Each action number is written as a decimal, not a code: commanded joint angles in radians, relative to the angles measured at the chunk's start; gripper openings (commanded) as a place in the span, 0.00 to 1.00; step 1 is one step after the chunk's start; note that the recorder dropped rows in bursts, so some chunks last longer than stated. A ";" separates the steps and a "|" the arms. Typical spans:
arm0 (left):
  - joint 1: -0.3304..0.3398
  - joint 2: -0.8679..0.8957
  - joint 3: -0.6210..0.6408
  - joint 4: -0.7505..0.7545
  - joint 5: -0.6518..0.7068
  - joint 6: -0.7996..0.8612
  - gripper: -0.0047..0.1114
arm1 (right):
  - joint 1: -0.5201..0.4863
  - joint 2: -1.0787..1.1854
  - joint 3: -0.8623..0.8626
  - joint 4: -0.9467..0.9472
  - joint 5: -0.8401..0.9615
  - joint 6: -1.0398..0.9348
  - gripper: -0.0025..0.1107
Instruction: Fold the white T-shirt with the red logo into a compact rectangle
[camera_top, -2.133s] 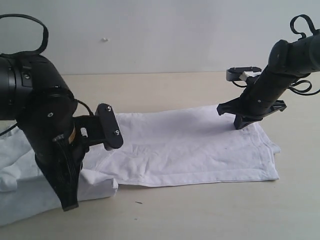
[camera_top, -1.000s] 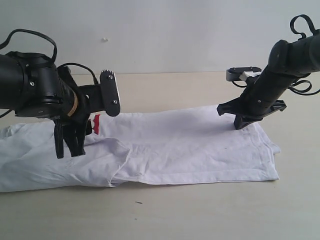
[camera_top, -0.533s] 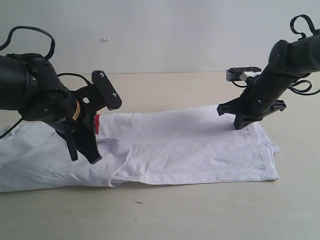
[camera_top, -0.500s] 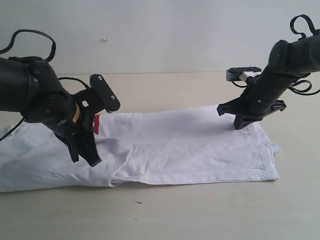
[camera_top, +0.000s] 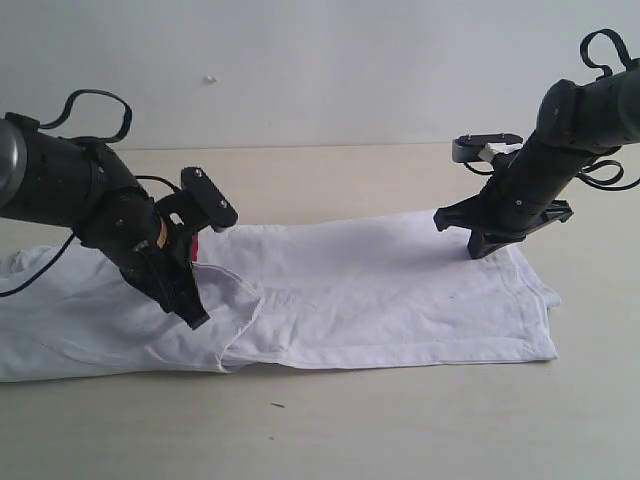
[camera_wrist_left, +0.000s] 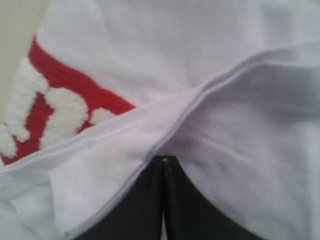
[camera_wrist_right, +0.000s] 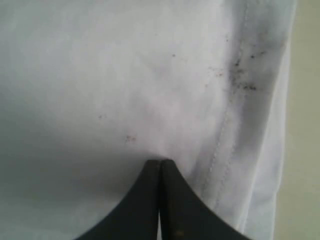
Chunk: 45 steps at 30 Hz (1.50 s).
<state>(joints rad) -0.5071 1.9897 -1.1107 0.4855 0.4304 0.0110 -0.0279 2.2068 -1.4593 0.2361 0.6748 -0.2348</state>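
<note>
The white T-shirt lies stretched sideways across the table, folded lengthwise. Its red logo peeks out just behind my left arm. My left gripper is down on a raised fold near the shirt's left part. In the left wrist view its jaws are shut at a stitched hem of the shirt, beside the logo. My right gripper is shut, tips pressing on the shirt's far edge at the right. The right wrist view shows it on flat cloth beside the bottom hem.
The beige table runs bare in front of and behind the shirt, with a pale wall at the back. A small dark speck lies near the front. Dark specks mark the hem by my right gripper.
My left gripper has dropped lower and swung right onto the fold, and its jaws have closed. The right arm has stayed put.
</note>
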 joint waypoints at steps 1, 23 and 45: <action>0.030 0.001 -0.040 -0.005 -0.012 -0.022 0.04 | -0.001 0.015 0.006 -0.010 0.014 -0.007 0.02; 0.076 0.025 0.000 -0.140 -0.288 -0.223 0.04 | -0.001 0.015 0.006 -0.007 0.030 -0.004 0.02; 0.310 -0.174 -0.020 -0.263 0.196 -0.091 0.04 | -0.001 0.015 0.006 -0.007 0.033 -0.002 0.02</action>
<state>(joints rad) -0.2625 1.8286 -1.1272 0.3271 0.5117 -0.1550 -0.0279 2.2068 -1.4593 0.2361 0.6784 -0.2348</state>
